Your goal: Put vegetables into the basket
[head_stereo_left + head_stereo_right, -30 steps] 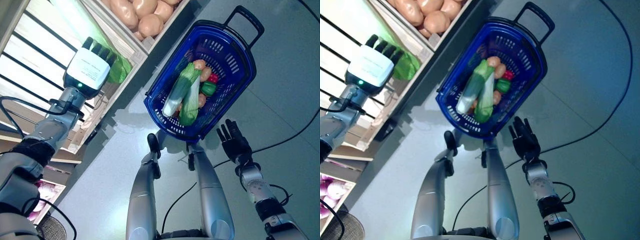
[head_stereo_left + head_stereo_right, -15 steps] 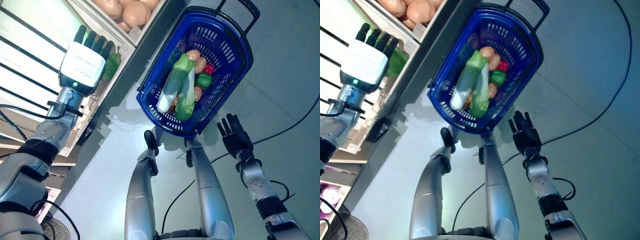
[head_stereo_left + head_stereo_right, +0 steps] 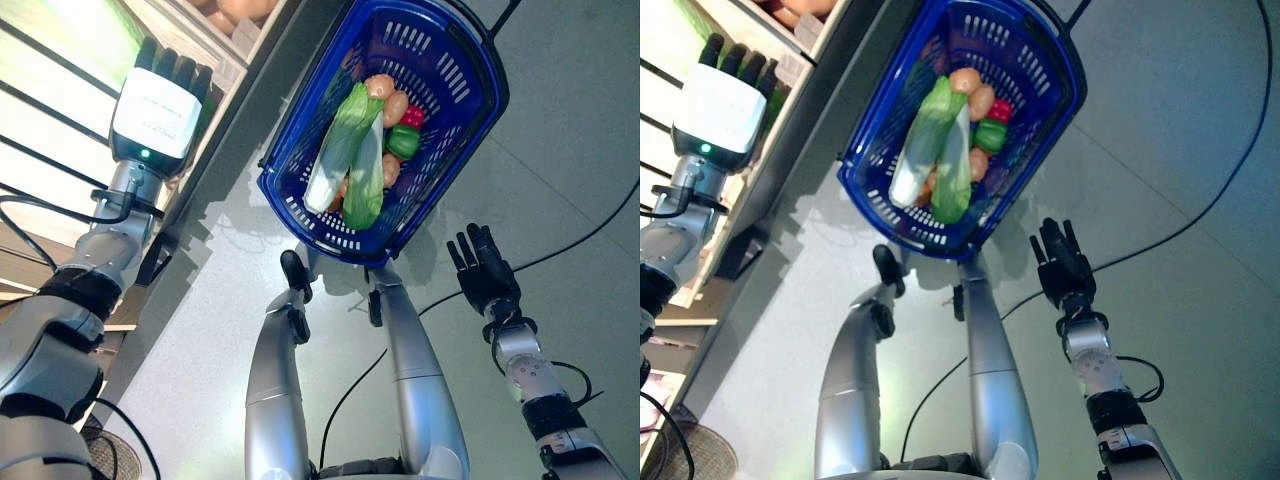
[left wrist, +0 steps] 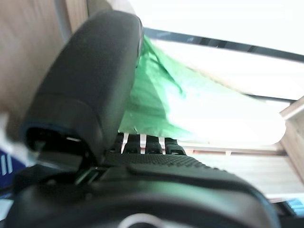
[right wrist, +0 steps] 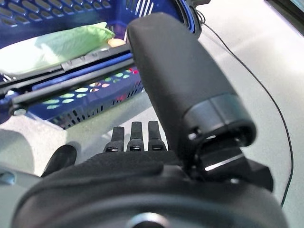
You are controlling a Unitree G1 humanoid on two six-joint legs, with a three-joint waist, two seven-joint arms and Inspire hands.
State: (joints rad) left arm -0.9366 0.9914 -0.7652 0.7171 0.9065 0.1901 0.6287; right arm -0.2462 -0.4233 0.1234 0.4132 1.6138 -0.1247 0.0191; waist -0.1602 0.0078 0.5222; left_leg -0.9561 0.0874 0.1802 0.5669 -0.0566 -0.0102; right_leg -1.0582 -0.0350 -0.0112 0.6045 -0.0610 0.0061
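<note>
- Grey floor [image 3: 560,150] all around, wooden shelf [image 3: 215,75] running along the robot's left side, with pale slats further left.
- Blue basket [image 3: 470,75] sitting on the floor right in front, its near rim just past the robot.
- Already loaded: two long leafy greens [image 3: 345,150] lying side by side down the middle, a couple of potatoes [image 3: 385,90] at the far end, a green pepper [image 3: 402,142] and something small and red [image 3: 412,116] next to them. More stuff underneath, too buried to call.
- Left hand [image 3: 160,95] up at the shelf, back of the hand facing the camera, fingers [image 3: 172,66] reaching over the shelf edge.
- From the left wrist view: thumb [image 4: 90,90] sticking out straight, fingers in a row beside it looking fairly straight, a green leaf [image 4: 161,107] right past them. Touching or just close? Can't tell. Doesn't look wrapped around anything.
- Right hand [image 3: 1064,268] hovering low over the floor, just beside the basket's near right corner, not touching it. Fingers spread and straight, holding nothing.
- Right wrist view agrees: straight fingers [image 5: 135,137], basket wall and one of the greens past them.
- More potatoes barely peeking in at the top of the shelf [image 3: 805,8].
</note>
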